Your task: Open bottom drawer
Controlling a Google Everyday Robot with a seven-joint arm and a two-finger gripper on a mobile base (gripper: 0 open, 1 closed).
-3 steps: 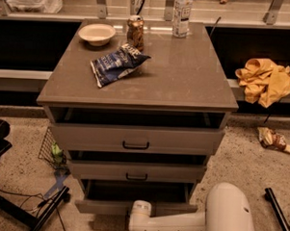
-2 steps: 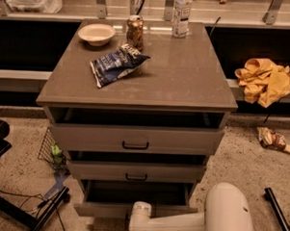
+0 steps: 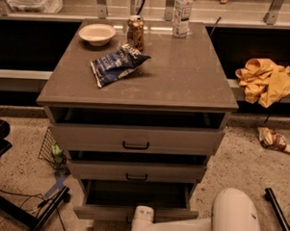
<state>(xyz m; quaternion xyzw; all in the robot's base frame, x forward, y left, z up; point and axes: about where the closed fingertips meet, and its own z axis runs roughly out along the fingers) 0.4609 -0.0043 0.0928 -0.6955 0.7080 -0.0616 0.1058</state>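
- Down at the bottom edge of the view, the claw [image 3: 131, 219] sits at the end of the white arm [image 3: 193, 228], which reaches in from the right, low over the floor.
- The claw is closed, but whether it has hold of anything, I cannot tell; its tip is in view where it meets the drawer front.
- Directly against the claw is the bottom drawer [image 3: 169, 214]: the claw is at the middle of its front. The drawer stands pulled out, and its dark inside shows above the front.
- Above it come the middle drawer [image 3: 99, 170] and the top drawer [image 3: 86, 135], each with a black bar handle and a dark gap over its front.
- On the worktop [image 3: 185, 71] are a chip bag [image 3: 117, 64], a can [image 3: 135, 32], a white bowl [image 3: 97, 33] and a bottle [image 3: 182, 9].
- Off to the right lies a yellow cloth [image 3: 266, 80].
- Compared with a second ago, the bottom drawer's front and the arm's end sit slightly lower in view and a little more of the drawer's inside shows; the things on the worktop are unmoved.
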